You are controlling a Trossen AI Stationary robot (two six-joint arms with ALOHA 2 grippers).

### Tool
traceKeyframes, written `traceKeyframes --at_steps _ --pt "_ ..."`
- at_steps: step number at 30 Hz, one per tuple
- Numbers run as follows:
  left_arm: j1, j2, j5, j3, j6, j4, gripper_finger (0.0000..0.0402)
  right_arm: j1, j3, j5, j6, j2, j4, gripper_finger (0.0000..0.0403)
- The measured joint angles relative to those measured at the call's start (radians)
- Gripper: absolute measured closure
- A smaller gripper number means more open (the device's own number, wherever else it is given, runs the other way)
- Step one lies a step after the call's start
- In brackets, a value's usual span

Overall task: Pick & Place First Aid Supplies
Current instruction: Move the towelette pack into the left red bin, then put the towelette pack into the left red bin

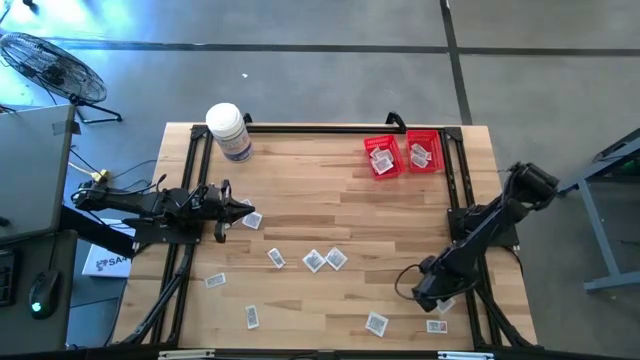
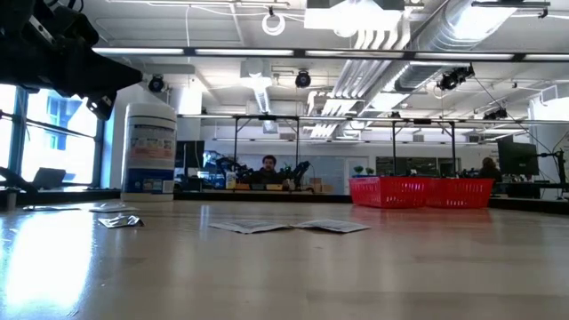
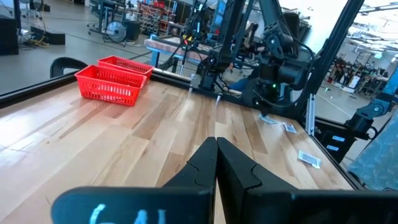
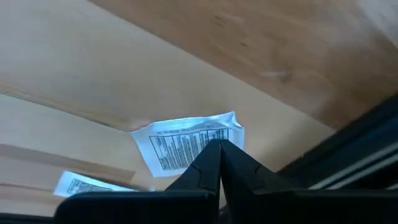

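Observation:
Several small white packets lie flat and scattered on the wooden table (image 1: 330,200), among them a group of three (image 1: 314,260) in the middle. My right gripper (image 1: 432,297) is near the right front corner, shut and slanting down over one printed packet (image 4: 186,142). A second packet (image 4: 84,185) lies beside it. My left gripper (image 3: 216,143) is shut and level at the table's left side, with a packet (image 1: 250,220) lying on the table by its fingertips. Two red baskets (image 1: 400,155) at the far right hold more packets. My right gripper's shut fingertips (image 4: 219,149) come from above, slanting down, and stand over one edge (image 4: 205,149) of the printed packet, which lies flat on the table. Whether the tips touch it I cannot tell.
A large white bottle (image 1: 228,130) stands at the far left. A black frame (image 1: 330,128) runs along the table's far edge and sides. More packets lie near the front edge (image 1: 376,323). In the low view, a person (image 2: 267,169) sits in the room behind the table.

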Motion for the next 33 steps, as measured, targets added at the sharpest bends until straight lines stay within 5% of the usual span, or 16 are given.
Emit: traceKeyframes --at_steps 10,24,33 --pt "0.000 0.000 0.000 0.000 0.000 0.000 0.0401 -0.167 0.006 0.185 -0.254 0.000 0.058 0.0402" --pt "0.000 0.000 0.000 0.000 0.000 0.000 0.0401 -0.555 0.000 0.712 -0.884 0.005 0.183 0.0402" --pt "0.000 0.000 0.000 0.000 0.000 0.000 0.0401 -0.652 0.064 0.718 -1.107 -0.010 0.209 0.0390"
